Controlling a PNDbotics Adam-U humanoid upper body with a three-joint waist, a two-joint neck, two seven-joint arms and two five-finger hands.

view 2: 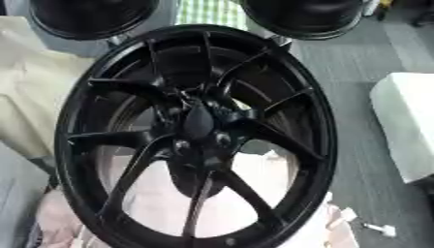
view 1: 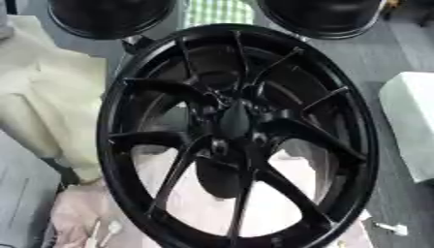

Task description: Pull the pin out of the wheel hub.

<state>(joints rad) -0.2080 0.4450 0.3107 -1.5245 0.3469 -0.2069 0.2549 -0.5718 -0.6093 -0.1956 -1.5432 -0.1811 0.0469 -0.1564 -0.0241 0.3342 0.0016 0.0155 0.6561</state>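
Pin identification came first: no separate pin could be made out with certainty. At the centre of the large glossy black multi-spoke alloy wheel hub (view 1: 237,140) stood a dark, tapered, oval-looking piece (view 1: 235,118), long axis running roughly up and down in both views; whether this was the pin, a cap or part of the casting could not be told. Small round bolt holes (view 2: 179,144) sat just below it, and nothing pale or bright protruded from them.

Neither robot hand appeared in either view, so hand state could not be reported, nor which arm lay nearer the centre. The scene therefore fitted both a pin seated and hidden in dark metal and a pin already withdrawn and out of sight.

The wheel stood tilted, its face toward the camera, its rim filling most of the view. Pale pinkish sheeting (view 1: 81,208) lay under its lower edge. A cream cloth-like cover (view 1: 47,87) lay to the left, and a white block (view 2: 407,126) to the right on grey floor (view 2: 356,72). Two further round black objects (view 1: 106,17) sat beyond the upper rim. A small white item (view 2: 377,227) lay on the floor at lower right.
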